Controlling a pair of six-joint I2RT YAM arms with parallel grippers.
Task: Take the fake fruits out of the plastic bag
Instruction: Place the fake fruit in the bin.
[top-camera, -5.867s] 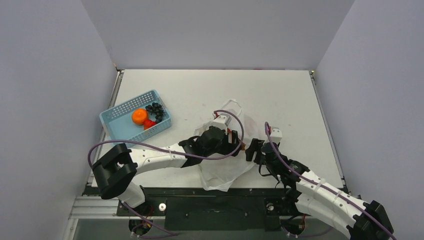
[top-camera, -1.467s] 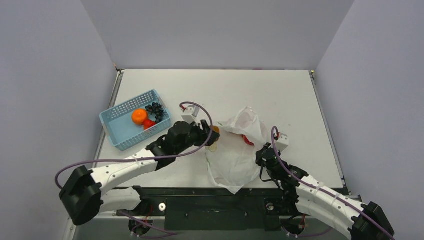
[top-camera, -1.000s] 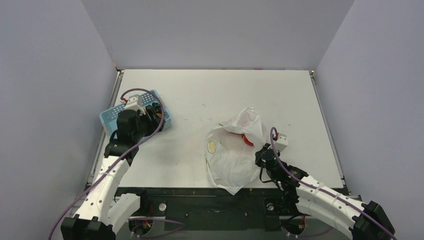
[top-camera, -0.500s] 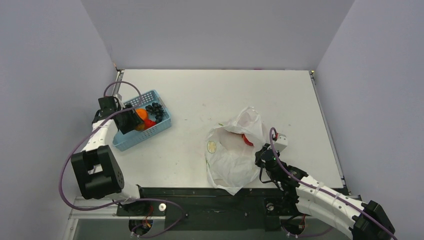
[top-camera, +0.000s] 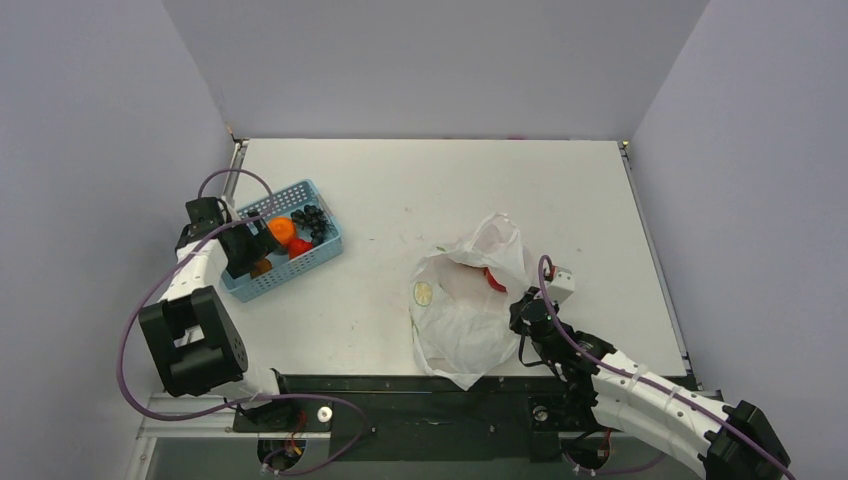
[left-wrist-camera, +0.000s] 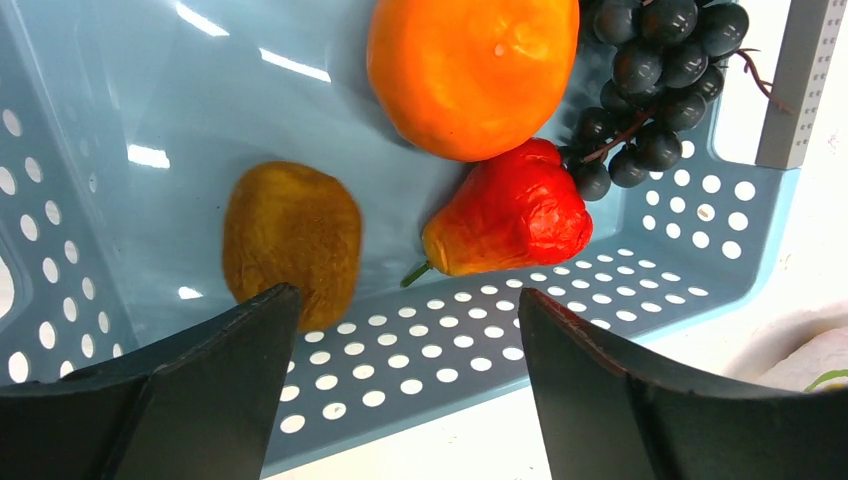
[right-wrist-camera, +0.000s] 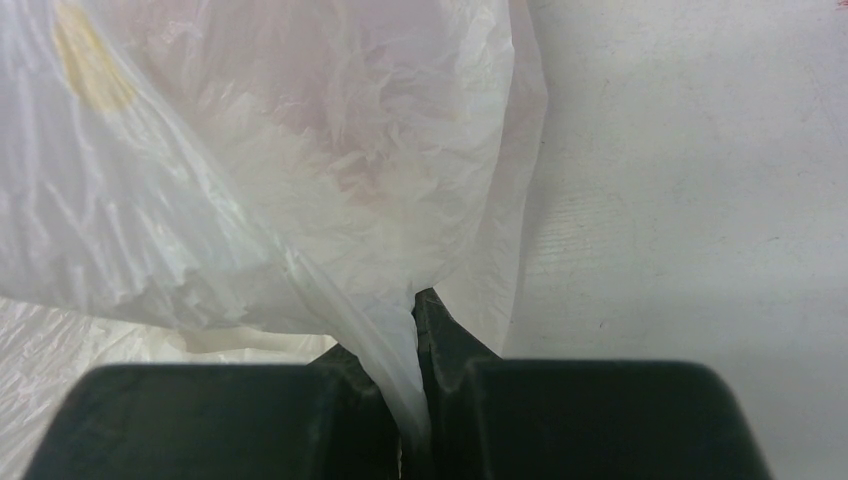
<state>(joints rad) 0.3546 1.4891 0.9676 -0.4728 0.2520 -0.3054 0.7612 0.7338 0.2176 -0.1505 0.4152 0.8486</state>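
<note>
The blue basket (top-camera: 232, 233) at the left holds the fake fruits: an orange (left-wrist-camera: 470, 70), a dark grape bunch (left-wrist-camera: 650, 80), a red piece (left-wrist-camera: 510, 225) and a yellowish-brown piece (left-wrist-camera: 290, 240). My left gripper (left-wrist-camera: 405, 310) hangs open just above the basket's near wall (left-wrist-camera: 500, 350), with nothing between its fingers. The plastic bag (top-camera: 465, 300) lies crumpled right of centre. My right gripper (right-wrist-camera: 415, 320) is shut on a fold of the bag at its right edge (top-camera: 522, 312). A red patch (top-camera: 494, 280) shows at the bag's mouth; I cannot tell whether it is fruit or print.
Grey walls close in the white table (top-camera: 420, 190) on three sides. The left arm's purple cable (top-camera: 165, 290) loops beside the basket near the left table edge.
The left gripper carried the yellowish-brown piece from the bag to the basket, then opened; the piece now lies in the basket. The right gripper closed on the bag.
</note>
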